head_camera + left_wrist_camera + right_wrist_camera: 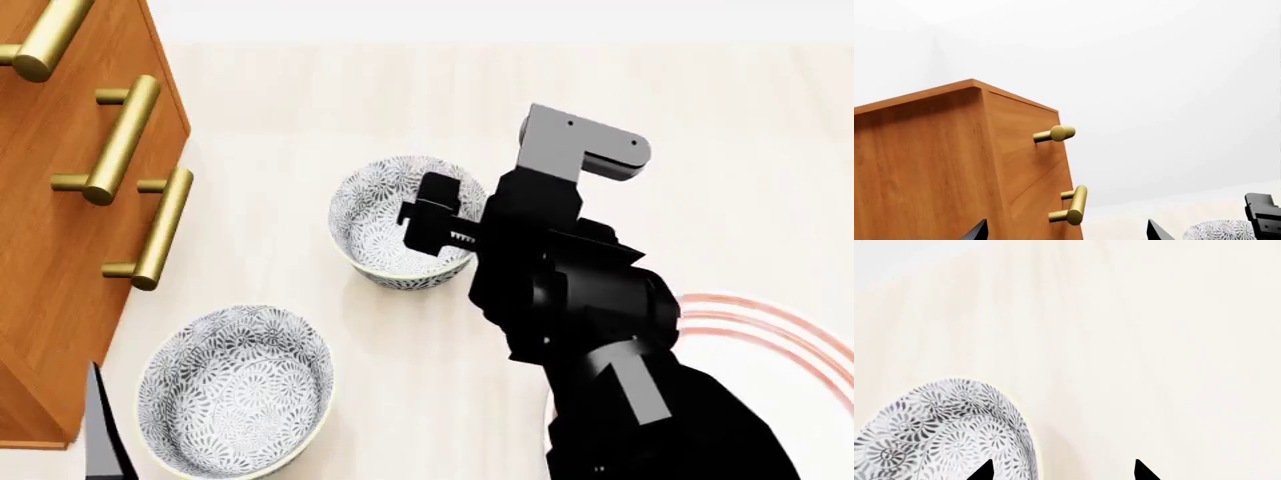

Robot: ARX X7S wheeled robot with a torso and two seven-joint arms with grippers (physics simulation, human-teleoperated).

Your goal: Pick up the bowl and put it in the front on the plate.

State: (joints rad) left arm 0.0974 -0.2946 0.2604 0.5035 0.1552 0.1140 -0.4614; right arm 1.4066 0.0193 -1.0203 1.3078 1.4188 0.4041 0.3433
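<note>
Right gripper [447,235] sits at the far bowl's [387,215] right rim, fingers spread and straddling it to pinch. Plate [761,320] waits near-right. Left gripper [1066,231] idles, released.

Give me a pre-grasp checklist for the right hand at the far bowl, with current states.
1. Right hand at the far bowl: ok, over its rim.
2. Fingers straddle the rim: cannot tell; the wrist view shows the bowl beside one fingertip.
3. Hand open: ok, tips apart.
4. Plate reachable: cannot tell, mostly hidden by the arm.
5. Near bowl out of the way: ok.
6. Left hand away: ok, facing the cabinet.
</note>
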